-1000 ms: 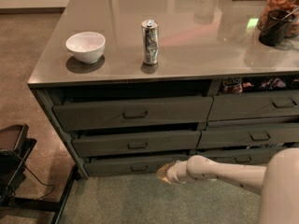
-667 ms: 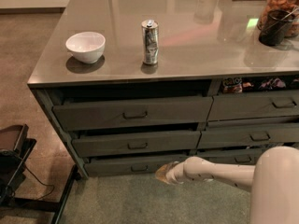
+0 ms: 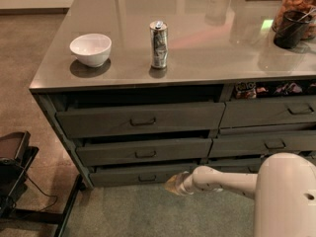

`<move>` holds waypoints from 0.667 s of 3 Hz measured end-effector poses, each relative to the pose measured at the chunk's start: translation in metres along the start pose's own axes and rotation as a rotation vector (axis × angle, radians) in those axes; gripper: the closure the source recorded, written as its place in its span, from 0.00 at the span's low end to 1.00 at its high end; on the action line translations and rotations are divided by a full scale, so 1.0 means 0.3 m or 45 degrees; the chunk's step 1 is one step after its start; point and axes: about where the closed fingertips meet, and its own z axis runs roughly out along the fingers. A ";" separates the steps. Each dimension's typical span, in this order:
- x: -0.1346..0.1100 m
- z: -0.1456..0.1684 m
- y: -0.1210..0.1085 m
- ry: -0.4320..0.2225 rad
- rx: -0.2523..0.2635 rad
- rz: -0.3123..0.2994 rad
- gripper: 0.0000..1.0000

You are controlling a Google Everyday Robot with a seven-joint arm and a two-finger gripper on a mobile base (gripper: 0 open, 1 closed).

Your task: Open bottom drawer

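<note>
Drawer: slim grey-green bottom drawer (image 3: 118,175), stiff, probably light.
Hold: dark loop handle (image 3: 146,178).
Arm: pale gripper (image 3: 174,183) beside handle, below bench (image 3: 148,83) front edge; state cannot tell.

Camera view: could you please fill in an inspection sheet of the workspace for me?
Surface: grey glossy countertop, reflections on it, no spills seen.
Job's things: bottom drawer, the slimmest front of the left stack, not pulled out past the drawers above; its handle is free.
Clutter: white bowl and upright can near the front edge; jar with a dark cup in front of it at far right.
Grippers: gripper low in front of the bottom drawer, just right of the handle.
Cables: one dark cable on the floor at left.
Surroundings: dark stand at left; carpeted floor.
</note>
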 end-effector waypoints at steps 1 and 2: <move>0.030 0.029 -0.009 0.008 -0.008 0.019 0.13; 0.050 0.069 -0.026 0.004 -0.017 0.034 0.00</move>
